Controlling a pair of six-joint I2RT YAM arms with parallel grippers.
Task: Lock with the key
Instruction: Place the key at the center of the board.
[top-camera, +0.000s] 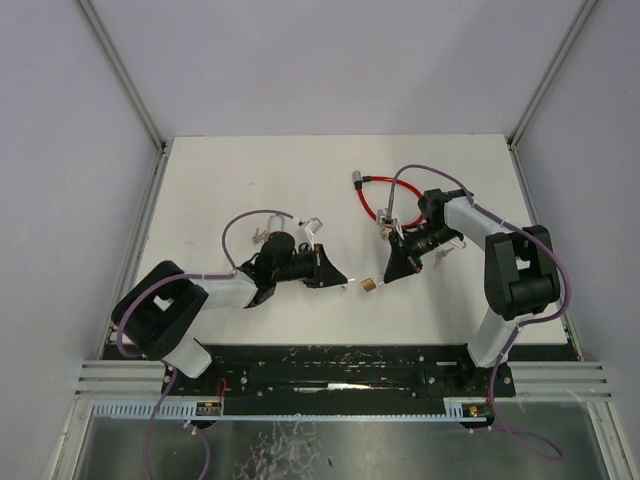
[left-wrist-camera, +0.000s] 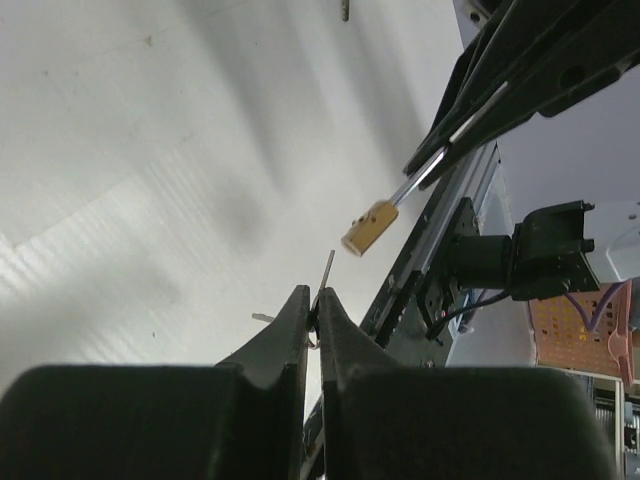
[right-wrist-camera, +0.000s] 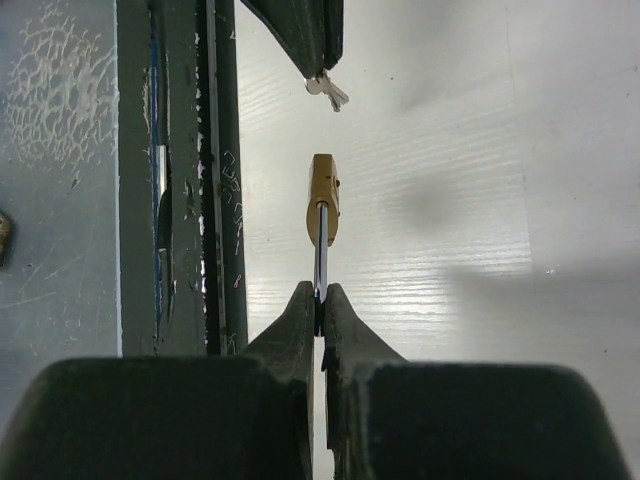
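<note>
1. Top view: I am holding my left hand (top-camera: 342, 281) and my right hand (top-camera: 386, 275) close together above the white surface (top-camera: 250, 170), tips facing each other. The brass padlock (top-camera: 369, 286) is hanging at the right hand's tip, just beside the left hand's tip. A red cable (top-camera: 372, 200) is lying on the surface behind the right arm, well apart from where the hands are meeting. What the left hand is carrying is too small to make out here.

2. Left wrist view: my left hand is pinching the key (left-wrist-camera: 327, 272) between closed fingers, with the blade sticking out toward the padlock. The two are near each other but apart, and the blade is not entering the body. The padlock is hanging tilted off its shackle (left-wrist-camera: 420, 180).

3. Right wrist view: my right hand is clamping shut on the shackle, with the brass body pointing away from the fingers, in the air over the surface. The key is sitting just beyond the far end of the padlock, a little to one side, with a gap between them.

4. My reading: both pickups are looking done and I am lining the parts up. Inserting the key and turning it are remaining. I cannot tell whether the shackle is pushed home.
</note>
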